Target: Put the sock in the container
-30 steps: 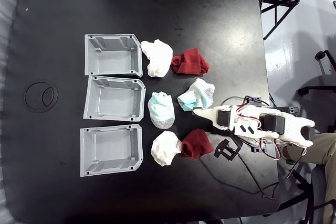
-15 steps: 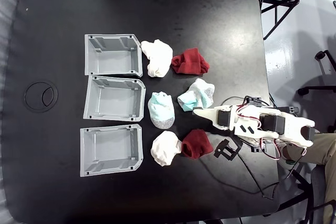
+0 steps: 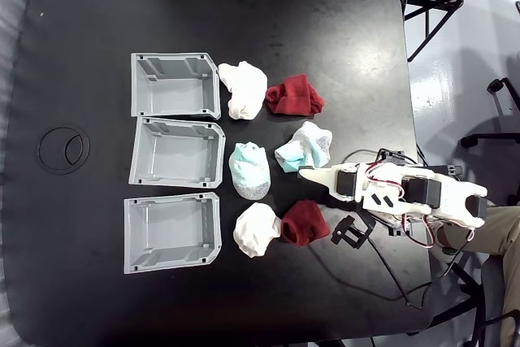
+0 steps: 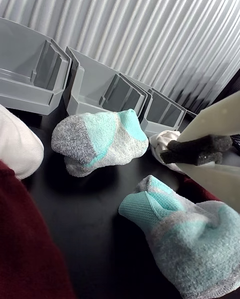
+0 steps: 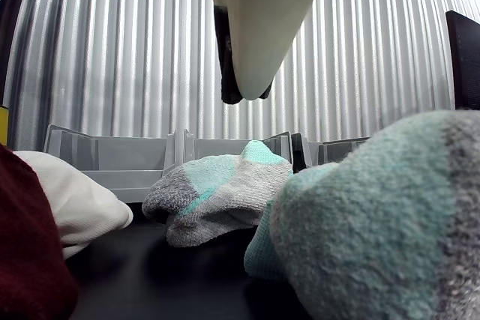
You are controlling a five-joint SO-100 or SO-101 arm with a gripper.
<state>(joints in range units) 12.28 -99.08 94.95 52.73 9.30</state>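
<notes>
The black counter [image 3: 81, 282] has been laid out like a sorting drill: three grey bins stand in a column along the left of the fixed view, open tops up, and the socks beside them come in three colours, so each bin looks meant for one colour. The middle container [image 3: 177, 153] has its opening facing a teal-and-grey sock [image 3: 249, 170] lying just beside its right wall, with that sock's twin [image 3: 304, 147] a little further right, near the arm. White socks [image 3: 243, 88] [image 3: 256, 229] and dark red ones [image 3: 294, 96] [image 3: 304, 222] fill the top and bottom rows. None of the bins holds anything yet, so I'd say the job has barely begun. The white arm [image 3: 406, 194] reaches in from the right, its tip just beside the nearer teal sock, which I take as the one about to be lifted. From above you get the whole plan but little of the jaws; the wrist view fills that in, showing the gripper [image 4: 196, 151] with a dark padded finger [image 4: 200, 150] hanging above that sock, not touching and gripping nothing, with the jaws closed. The low other view shows the farther sock [image 5: 217, 196] slumped against the counter with the bin fronts [image 5: 112, 159] behind
</notes>
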